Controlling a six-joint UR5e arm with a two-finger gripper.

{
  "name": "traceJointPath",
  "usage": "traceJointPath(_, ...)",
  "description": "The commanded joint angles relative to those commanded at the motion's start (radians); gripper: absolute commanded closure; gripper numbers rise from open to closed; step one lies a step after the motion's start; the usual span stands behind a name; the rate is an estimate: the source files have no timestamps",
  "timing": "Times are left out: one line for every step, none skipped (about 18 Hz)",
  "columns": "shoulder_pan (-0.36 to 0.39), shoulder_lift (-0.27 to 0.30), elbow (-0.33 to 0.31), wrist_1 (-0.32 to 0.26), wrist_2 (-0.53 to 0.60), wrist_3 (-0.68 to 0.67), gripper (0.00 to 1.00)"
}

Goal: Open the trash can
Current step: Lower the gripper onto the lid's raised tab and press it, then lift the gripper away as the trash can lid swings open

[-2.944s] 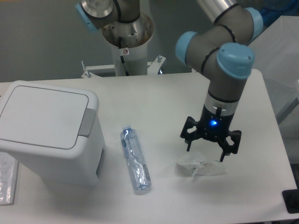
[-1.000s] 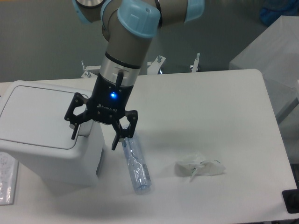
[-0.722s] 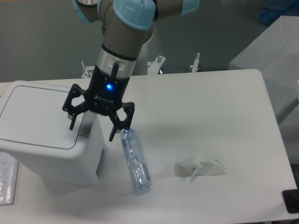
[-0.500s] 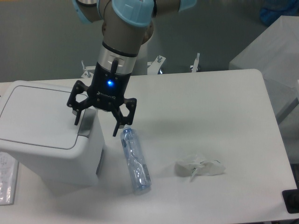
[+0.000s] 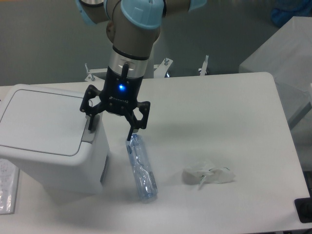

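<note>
Your gripper (image 5: 109, 133) hangs with its fingers spread wide, holding nothing, one fingertip (image 5: 89, 127) over the grey tab (image 5: 91, 130) of the bin (image 5: 48, 141). The bin sits at the table's (image 5: 204, 117) left, lid shut. A bottle (image 5: 141, 168) and crumpled wrapper (image 5: 208, 174) lie to its right.

On the counter (image 5: 219, 102), the bottle (image 5: 141, 168) lies just right of the trash can (image 5: 48, 141), the crumpled wrapper (image 5: 207, 174) farther right, and the gripper (image 5: 110, 131) hangs over the trash can's right edge, above the bottle's far end.
</note>
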Motion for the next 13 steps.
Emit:
traceJointPath(-0.002, 0.000, 0.000, 0.000, 0.000, 0.000, 0.00)
traceJointPath(-0.002, 0.000, 0.000, -0.002, 0.000, -0.002, 0.00)
traceJointPath(-0.003, 0.000, -0.002, 0.000, 0.000, -0.002, 0.00)
traceJointPath(-0.002, 0.000, -0.002, 0.000, 0.000, -0.002, 0.00)
traceJointPath(-0.003, 0.002, -0.002, -0.002, 0.000, -0.002, 0.00)
traceJointPath(-0.003, 0.000, -0.002, -0.002, 0.000, -0.002, 0.00)
traceJointPath(-0.003, 0.000, -0.002, -0.002, 0.000, -0.002, 0.00)
traceJointPath(-0.003, 0.000, -0.002, 0.000, 0.000, -0.002, 0.00)
traceJointPath(-0.003, -0.003, -0.002, 0.000, 0.000, -0.002, 0.00)
traceJointPath(-0.003, -0.006, -0.002, 0.000, 0.000, -0.002, 0.00)
traceJointPath(-0.005, -0.006, -0.002, 0.000, 0.002, -0.002, 0.00)
traceJointPath(-0.005, -0.006, -0.002, 0.000, 0.000, -0.002, 0.00)
traceJointPath(-0.005, -0.006, -0.002, 0.000, 0.000, -0.002, 0.00)
